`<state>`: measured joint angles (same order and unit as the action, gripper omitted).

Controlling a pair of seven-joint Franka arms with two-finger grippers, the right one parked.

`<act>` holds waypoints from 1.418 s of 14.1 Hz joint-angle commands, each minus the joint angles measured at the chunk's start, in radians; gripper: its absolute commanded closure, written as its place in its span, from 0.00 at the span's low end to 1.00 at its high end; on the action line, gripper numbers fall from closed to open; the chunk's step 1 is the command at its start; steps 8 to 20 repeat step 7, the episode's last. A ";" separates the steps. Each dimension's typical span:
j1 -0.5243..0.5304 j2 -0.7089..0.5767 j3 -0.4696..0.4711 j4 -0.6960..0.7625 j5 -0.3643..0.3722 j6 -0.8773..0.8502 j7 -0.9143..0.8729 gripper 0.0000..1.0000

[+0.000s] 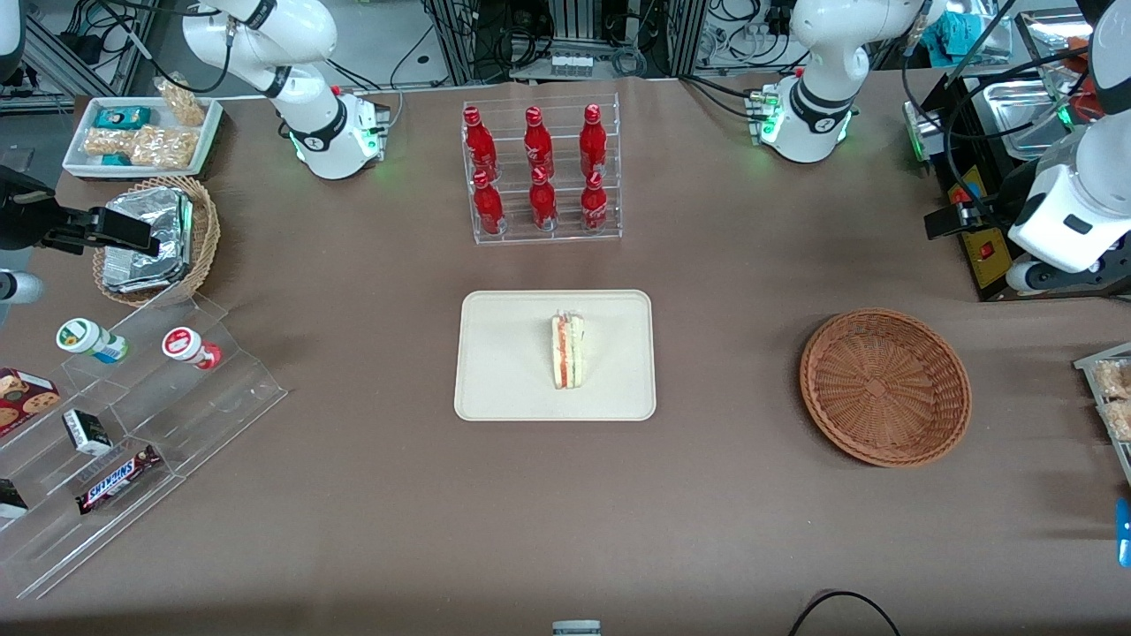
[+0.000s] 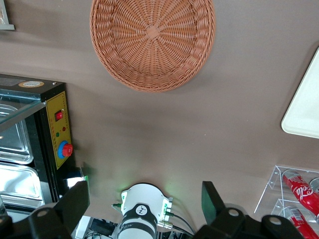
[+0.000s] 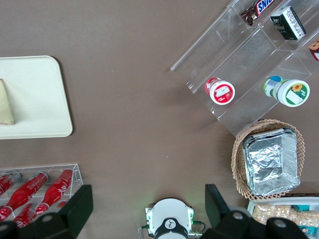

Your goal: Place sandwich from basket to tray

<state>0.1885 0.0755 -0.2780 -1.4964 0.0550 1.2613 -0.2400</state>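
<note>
Sandwich lying on the tray, basket sitting empty

The sandwich (image 1: 568,350) is resting on its side near the middle of the tray (image 1: 495,389), while the basket (image 1: 884,385) is holding nothing. The pincer (image 2: 144,204) is hanging released, fingers spread wide, high above the desk (image 1: 707,495) near the basket and grasping nothing. The placing step is looking done; nothing remains, probably, of moving the sandwich onto the tray.

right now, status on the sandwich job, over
Gripper open, empty, raised at the working arm's end of the table. Sandwich lying on the tray. Basket empty. Nothing in the way.
</note>
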 commanded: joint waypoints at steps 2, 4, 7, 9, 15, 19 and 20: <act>-0.012 -0.003 0.019 0.016 -0.006 0.007 0.011 0.00; -0.004 -0.003 0.019 0.016 -0.009 0.032 0.011 0.00; -0.006 -0.002 0.019 0.016 -0.009 0.030 0.011 0.00; -0.006 -0.002 0.019 0.016 -0.009 0.030 0.011 0.00; -0.006 -0.002 0.019 0.016 -0.009 0.030 0.011 0.00; -0.006 -0.002 0.019 0.016 -0.009 0.030 0.011 0.00; -0.006 -0.002 0.019 0.016 -0.009 0.030 0.011 0.00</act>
